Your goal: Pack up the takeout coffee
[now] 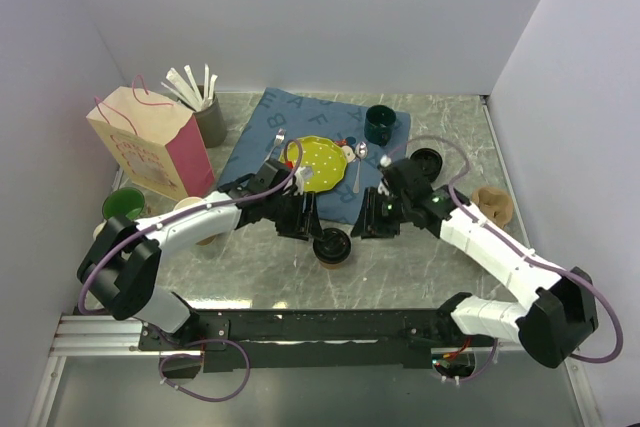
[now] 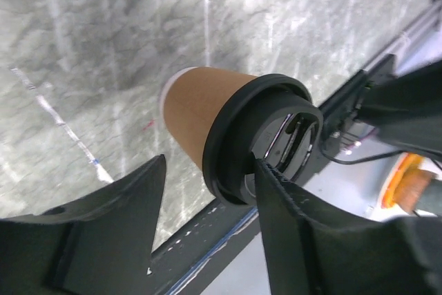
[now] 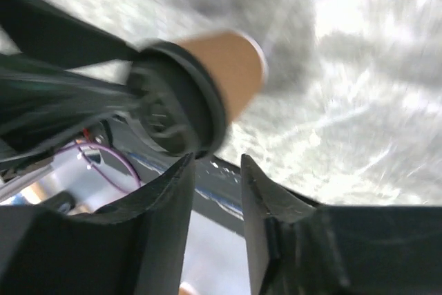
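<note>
Grey marble tabletop (image 1: 250,277) sets the scene for a two-armed packing job: a pink-and-tan paper bag (image 1: 150,142) stands at far left, the likely destination. The left gripper (image 2: 210,170) opens with fingers about half parted at the edge of the upright, black-lidded takeout coffee (image 1: 332,246) at the table's centre, apparently having just let go of the lid. On the cup's other side, the right gripper (image 3: 216,160) hovers close with fingers narrowly parted on nothing, perhaps placed to steady the cup.

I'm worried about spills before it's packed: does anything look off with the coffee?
Nothing stands out. The coffee stands upright on the table, its lid seated evenly, with no liquid visible around it.
</note>
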Action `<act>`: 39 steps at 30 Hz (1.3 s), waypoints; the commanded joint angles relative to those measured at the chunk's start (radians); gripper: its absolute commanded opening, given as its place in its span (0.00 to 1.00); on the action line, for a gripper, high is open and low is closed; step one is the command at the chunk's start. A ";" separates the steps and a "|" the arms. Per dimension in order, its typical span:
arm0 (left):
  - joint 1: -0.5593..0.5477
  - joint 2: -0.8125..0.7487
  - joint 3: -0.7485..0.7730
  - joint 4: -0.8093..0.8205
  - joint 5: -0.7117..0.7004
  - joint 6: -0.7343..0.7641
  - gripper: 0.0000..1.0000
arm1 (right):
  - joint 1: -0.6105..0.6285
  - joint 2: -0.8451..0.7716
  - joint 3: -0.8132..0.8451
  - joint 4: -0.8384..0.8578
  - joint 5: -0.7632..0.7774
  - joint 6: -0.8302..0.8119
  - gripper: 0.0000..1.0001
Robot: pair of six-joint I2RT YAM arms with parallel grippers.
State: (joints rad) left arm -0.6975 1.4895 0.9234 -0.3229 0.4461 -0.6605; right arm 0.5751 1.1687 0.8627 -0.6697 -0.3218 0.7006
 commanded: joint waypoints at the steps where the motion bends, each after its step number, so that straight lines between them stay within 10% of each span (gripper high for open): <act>1: -0.008 0.011 0.106 -0.126 -0.075 0.061 0.62 | -0.001 0.014 0.151 -0.080 0.089 -0.193 0.42; 18: 0.018 -0.110 0.111 -0.252 -0.375 0.003 0.99 | 0.060 0.233 0.291 -0.044 -0.028 -0.463 0.47; 39: 0.027 -0.199 0.055 -0.300 -0.501 0.002 0.97 | 0.166 0.290 0.274 -0.064 0.161 -0.452 0.33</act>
State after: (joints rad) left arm -0.6716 1.3273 0.9745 -0.6189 -0.0254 -0.6495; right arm 0.7246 1.4666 1.1191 -0.7280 -0.2218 0.2581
